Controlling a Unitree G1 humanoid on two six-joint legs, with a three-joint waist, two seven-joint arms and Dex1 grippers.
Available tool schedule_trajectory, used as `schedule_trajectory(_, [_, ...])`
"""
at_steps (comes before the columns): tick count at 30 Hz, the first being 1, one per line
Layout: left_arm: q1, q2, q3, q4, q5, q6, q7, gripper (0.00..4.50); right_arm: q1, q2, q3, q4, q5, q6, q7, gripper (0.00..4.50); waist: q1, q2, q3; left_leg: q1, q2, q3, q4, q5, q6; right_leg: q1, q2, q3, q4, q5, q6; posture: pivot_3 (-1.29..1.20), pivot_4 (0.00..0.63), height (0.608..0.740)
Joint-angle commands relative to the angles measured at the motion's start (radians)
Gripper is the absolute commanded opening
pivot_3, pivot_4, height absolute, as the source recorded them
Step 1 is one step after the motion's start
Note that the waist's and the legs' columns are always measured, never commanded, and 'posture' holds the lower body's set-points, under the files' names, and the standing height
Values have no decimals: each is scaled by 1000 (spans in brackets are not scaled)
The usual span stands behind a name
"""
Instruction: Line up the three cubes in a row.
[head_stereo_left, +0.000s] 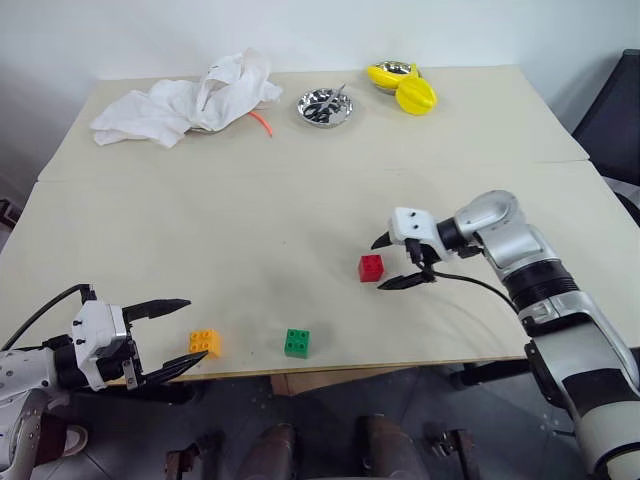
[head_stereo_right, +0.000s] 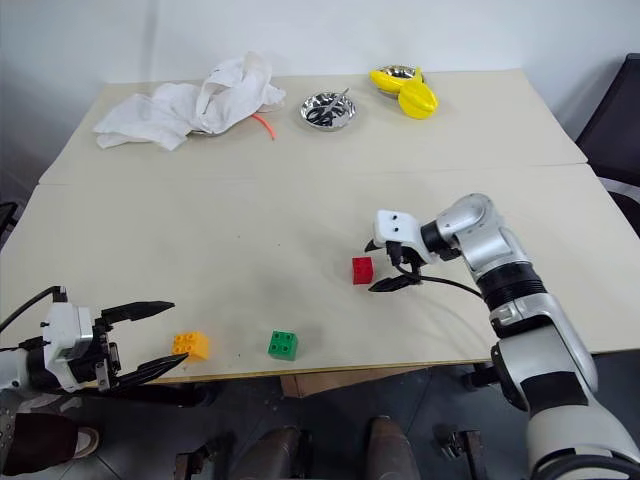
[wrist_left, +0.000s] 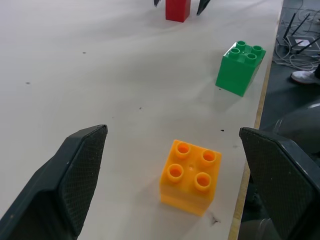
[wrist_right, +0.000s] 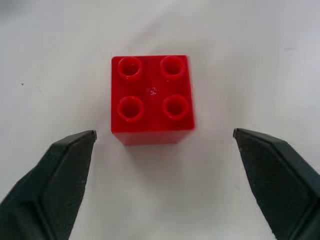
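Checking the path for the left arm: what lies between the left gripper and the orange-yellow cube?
Nothing: bare table lies between the open left gripper and the orange-yellow cube, as the left wrist view shows. The cube sits just ahead, untouched.

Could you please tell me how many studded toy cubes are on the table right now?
3. The orange-yellow cube and green cube sit near the table's front edge; the red cube lies farther in, just ahead of the right gripper.
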Motion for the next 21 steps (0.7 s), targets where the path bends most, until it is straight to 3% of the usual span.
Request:
schedule_trajectory(1, [-2, 9, 26, 13, 1, -26, -15, 4500, 55, -109, -123, -93, 145, -19, 121, 4448, 7, 0, 0, 0, 0, 0, 0, 0, 0, 0, 0, -1, 0, 0, 0, 0, 150, 740])
schedule_trajectory(3, [-4, 11, 33, 40, 2, -27, -18, 4500, 126, -164, -192, -123, 257, -40, 148, 4448, 17, 0, 0, 0, 0, -1, 0, -1, 1, 1, 0, -1, -1, 0, 0, 0, 150, 740])
schedule_trajectory(5, [2, 29, 35, 70, 15, 28, 7, 4500, 216, -195, -263, -151, 437, -186, 149, 4448, 21, 0, 0, 0, 0, -1, 0, -2, 1, 2, 0, -1, -2, 0, 0, 0, 150, 740])
schedule_trajectory(9, [-41, 12, 45, 157, 16, -7, 11, 4500, 381, -259, -395, -140, 460, -306, 149, 4448, 22, 0, 0, 0, 0, 0, 0, -2, 1, 3, 0, -1, -2, 0, 0, 0, 150, 740])
schedule_trajectory(13, [-75, 11, 60, 210, 1, -7, 9, 4500, 597, -331, -496, -331, 619, -124, 147, 4448, 23, 1, 0, 1, 1, 0, 0, -2, 1, 3, 0, -1, -2, 0, 0, 0, 150, 740])
schedule_trajectory(17, [-96, 34, 56, 234, -10, 12, -38, 4500, 733, -363, -595, -266, 598, -167, 133, 4448, 23, 0, 0, 1, 1, 0, 1, -2, 1, 4, 0, -1, -2, 0, 0, 0, 150, 740])
schedule_trajectory(21, [-120, 43, 52, 239, -22, 31, -75, 4500, 772, -362, -626, -237, 577, -194, 119, 4448, 20, 0, 0, 2, 1, 1, 1, -2, 1, 5, 0, 0, -3, 0, 0, 0, 150, 740])
